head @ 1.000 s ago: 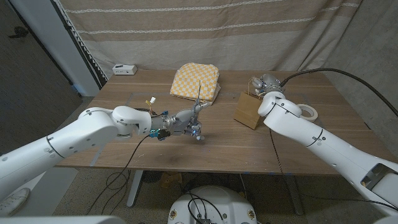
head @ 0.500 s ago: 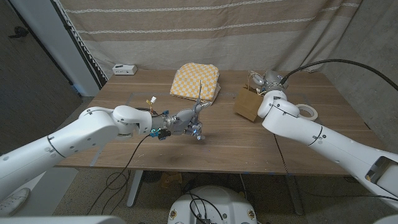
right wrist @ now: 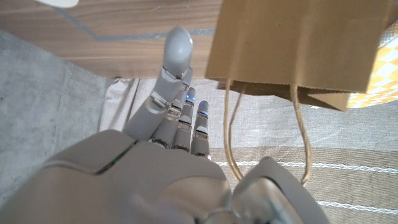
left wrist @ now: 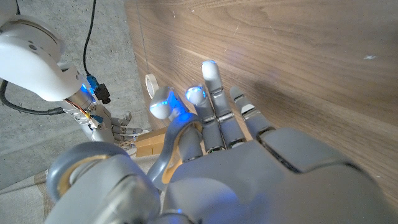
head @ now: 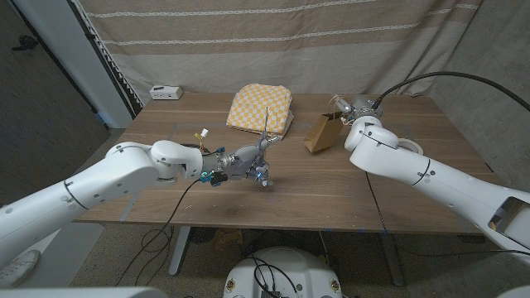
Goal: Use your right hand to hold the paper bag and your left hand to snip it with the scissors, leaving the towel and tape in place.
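While hovering over the front middle of the table point(head: 331, 178), gripping the scissors point(head: 265, 132) in the left hand point(head: 244, 161), fingers wrapped around the handle end. Pointing the blades point(head: 266, 120) straight up, tips showing against the front edge of the towel point(head: 261, 108) in the head view. Keeping clear of the tabletop, well apart from the paper bag point(head: 321, 132). Showing the fingers point(left wrist: 211, 74) of the left hand point(left wrist: 249, 168) lying close together along the wood in the left wrist view.

Holding the paper bag by its top with the right hand point(head: 354, 108) at the back right of the table. Tilting the bag: top leaning toward the hand, bottom edge kicked out toward the table's middle. Cannot tell whether the bottom is touching the wood. Running the cord handles point(right wrist: 229, 137) from the bag point(right wrist: 298, 37) down beside the palm of the right hand point(right wrist: 155, 174), with the fingers point(right wrist: 176, 50) reaching out straight past the bag's side. Catching the same right hand point(left wrist: 112, 127), bag point(left wrist: 149, 143) and tape point(left wrist: 150, 84) far off in the left wrist view.

Lying folded at the back centre, just left of the bag: yellow checked towel. Sitting right of the bag, partly hidden behind the right forearm: tape point(head: 411, 146). Resting at the back left corner: small white box point(head: 166, 92). Hanging behind the table: striped curtain point(head: 273, 41).
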Robot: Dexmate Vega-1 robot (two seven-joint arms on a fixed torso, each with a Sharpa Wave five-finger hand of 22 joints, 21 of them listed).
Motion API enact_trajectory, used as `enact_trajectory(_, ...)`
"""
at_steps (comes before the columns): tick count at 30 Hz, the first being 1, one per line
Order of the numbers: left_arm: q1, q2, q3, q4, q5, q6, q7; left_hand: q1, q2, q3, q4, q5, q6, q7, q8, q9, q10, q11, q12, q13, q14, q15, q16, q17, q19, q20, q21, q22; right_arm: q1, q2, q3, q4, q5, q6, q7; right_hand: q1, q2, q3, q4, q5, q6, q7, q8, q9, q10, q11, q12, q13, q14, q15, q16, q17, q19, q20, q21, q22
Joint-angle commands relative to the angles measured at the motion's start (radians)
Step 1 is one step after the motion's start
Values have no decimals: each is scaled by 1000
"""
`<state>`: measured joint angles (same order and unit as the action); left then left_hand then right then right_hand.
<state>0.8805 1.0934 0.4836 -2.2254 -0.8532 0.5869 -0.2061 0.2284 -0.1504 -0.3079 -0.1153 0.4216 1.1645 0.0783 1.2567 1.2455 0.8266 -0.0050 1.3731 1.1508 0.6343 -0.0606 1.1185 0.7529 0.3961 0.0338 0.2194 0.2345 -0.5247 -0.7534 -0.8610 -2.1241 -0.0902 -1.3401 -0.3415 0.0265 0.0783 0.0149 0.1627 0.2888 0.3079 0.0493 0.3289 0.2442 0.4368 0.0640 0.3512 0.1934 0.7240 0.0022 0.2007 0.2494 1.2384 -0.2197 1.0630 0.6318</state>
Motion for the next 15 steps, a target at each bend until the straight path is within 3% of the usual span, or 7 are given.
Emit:
enact_trajectory(1, -6, -3, 5, 10, 0, 1, -10, 1, 4, -33, 36, 4, 98, 87, 325, 1, 26, -26, 5, 3, 5, -47, 10, 5, -6, -3, 6, 5, -50, 27, 85, 21, 76, 41, -26, 35, 96, 41, 0, 15, -19, -11, -24, -10, -29, -26, -18, 2, -19, 90, 2, -8, 3, -2, -38, -31)
enact_trajectory(2, -6, -4, 5, 10, 0, 0, -10, 0, 4, -33, 36, 4, 98, 87, 325, 1, 26, -26, 5, 2, 5, -48, 10, 5, -6, -3, 6, 5, -44, 28, 74, 21, 70, 29, -36, 37, 97, 45, 0, 16, -26, -10, -30, -11, -35, -28, -22, 2, 7, 93, 12, -10, 6, -2, -41, -33)
enact_trajectory(4, -8, -4, 6, 12, 1, -1, -13, 0, 4, -33, 36, 4, 98, 87, 325, 1, 26, -26, 5, 3, 4, -47, 11, 6, -6, -3, 6, 5, -36, 31, 62, 20, 65, 9, -50, 47, 98, 70, 0, 15, -42, -18, -47, -17, -61, -37, -41, 1, 141, 69, 51, -20, 15, -3, -58, -51)
enact_trajectory(6, -8, -4, 6, 12, 3, -3, -13, 0, 4, -34, 36, 4, 97, 87, 325, 1, 26, -26, 5, 3, 4, -47, 11, 7, -6, -3, 7, 5, -23, 32, 42, 22, 59, -15, -62, 52, 92, 86, 0, 11, -40, -12, -56, -20, -63, -36, -54, 0, 296, 8, 89, -32, 15, -3, -80, -79)
enact_trajectory(8, -8, -5, 6, 13, 3, -4, -14, -1, 4, -33, 36, 4, 97, 87, 325, 1, 26, -26, 5, 3, 4, -47, 11, 7, -6, -3, 7, 5, -7, 26, 24, 22, 63, -31, -58, 51, 86, 90, 0, 8, -32, -11, -59, -22, -56, -31, -57, -1, 368, -20, 102, -39, 17, -3, -88, -92)
enact_trajectory(11, -7, -4, 7, 13, 4, -5, -16, -1, 4, -33, 37, 4, 97, 87, 325, 1, 26, -25, 6, 3, 5, -47, 10, 3, -7, -2, 7, 5, -9, 28, 28, 25, 76, -28, -63, 44, 80, 95, 0, 1, -8, -10, -60, -22, -25, -19, -59, -1, 499, -101, 127, -46, 39, -5, -87, -102)
enact_trajectory(15, -3, -2, 6, 12, 3, -7, -16, -2, 4, -33, 38, 5, 97, 87, 325, 1, 31, -27, 0, -8, 5, -47, 13, 6, -7, -3, 7, 6, -25, 27, 47, 27, 94, -5, -70, 51, 93, 114, -1, 1, 8, -12, -59, -20, -15, -27, -66, 0, 406, -62, 67, -49, 34, -5, -102, -121)
